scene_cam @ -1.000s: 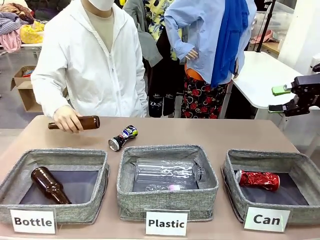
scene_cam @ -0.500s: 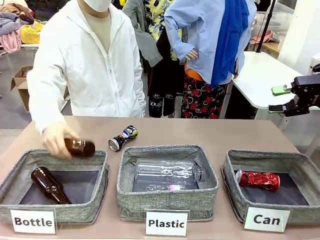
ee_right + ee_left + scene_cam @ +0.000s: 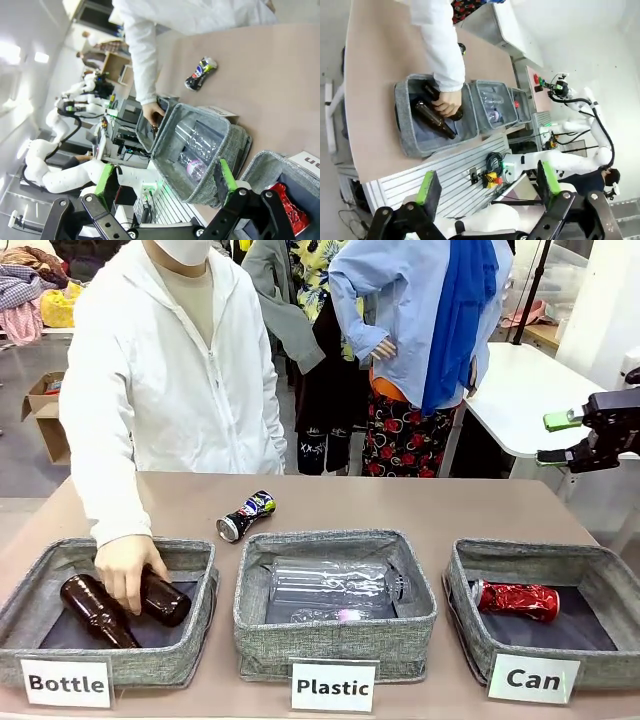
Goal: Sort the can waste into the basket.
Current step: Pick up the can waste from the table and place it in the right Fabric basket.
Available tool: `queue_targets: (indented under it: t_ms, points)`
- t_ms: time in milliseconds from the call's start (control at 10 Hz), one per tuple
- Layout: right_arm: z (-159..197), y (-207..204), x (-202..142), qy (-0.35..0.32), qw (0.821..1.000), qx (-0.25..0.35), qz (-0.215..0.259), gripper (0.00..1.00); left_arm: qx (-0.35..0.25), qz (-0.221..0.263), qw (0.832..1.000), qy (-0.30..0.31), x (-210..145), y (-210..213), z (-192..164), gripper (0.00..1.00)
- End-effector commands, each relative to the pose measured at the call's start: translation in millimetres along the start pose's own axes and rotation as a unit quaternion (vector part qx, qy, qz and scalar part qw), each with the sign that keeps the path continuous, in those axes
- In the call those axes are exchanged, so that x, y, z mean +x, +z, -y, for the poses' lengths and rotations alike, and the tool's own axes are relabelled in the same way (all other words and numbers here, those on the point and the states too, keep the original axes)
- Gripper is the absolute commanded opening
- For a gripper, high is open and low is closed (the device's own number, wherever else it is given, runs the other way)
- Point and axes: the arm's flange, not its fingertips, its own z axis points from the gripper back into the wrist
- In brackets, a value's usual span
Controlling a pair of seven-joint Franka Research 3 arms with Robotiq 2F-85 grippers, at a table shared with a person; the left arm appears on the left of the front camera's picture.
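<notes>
Left gripper and right gripper gape wide, empty. Black can lies on open tabletop, ten o'clock from the "Can" basket.

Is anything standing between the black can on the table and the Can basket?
Yes. The Plastic basket sits between the black can and the Can basket, so a straight slide would likely meet its rear corner. Lifted over it, nothing visible blocks the way.

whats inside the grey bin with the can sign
The grey woven-fabric bin signed "Can" holds one crushed shiny red metal can, lying on its side on the bin's floor. The bin's near wall hides the front strip of that floor.
</notes>
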Motion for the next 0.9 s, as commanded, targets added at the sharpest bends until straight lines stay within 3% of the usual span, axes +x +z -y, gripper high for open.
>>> queue_targets:
  t_ms: [0,300,500,700,800]
  points:
    - [-0.5,1.6,0.1,0.011,1.0,0.0,-0.001,1.0,-0.016,0.005,1.0,-0.012,7.5,-26.3,-8.1,1.0]
    - [-0.5,1.6,0.1,0.011,1.0,0.0,-0.001,1.0,0.007,-0.012,1.0,-0.014,25.0,-43.3,12.8,1.0]
    - [-0.5,1.6,0.1,0.011,1.0,0.0,-0.001,1.0,0.049,-0.034,0.998,-0.017,51.4,-81.8,54.0,1.0]
    - [-0.5,1.6,0.1,0.011,1.0,0.0,-0.001,1.0,0.194,-0.055,0.979,-0.002,96.5,-163.4,103.8,1.0]
    - [-0.5,1.6,0.1,0.011,1.0,0.0,-0.001,1.0,0.24,-0.07,0.968,-0.011,119.2,-204.8,117.2,1.0]
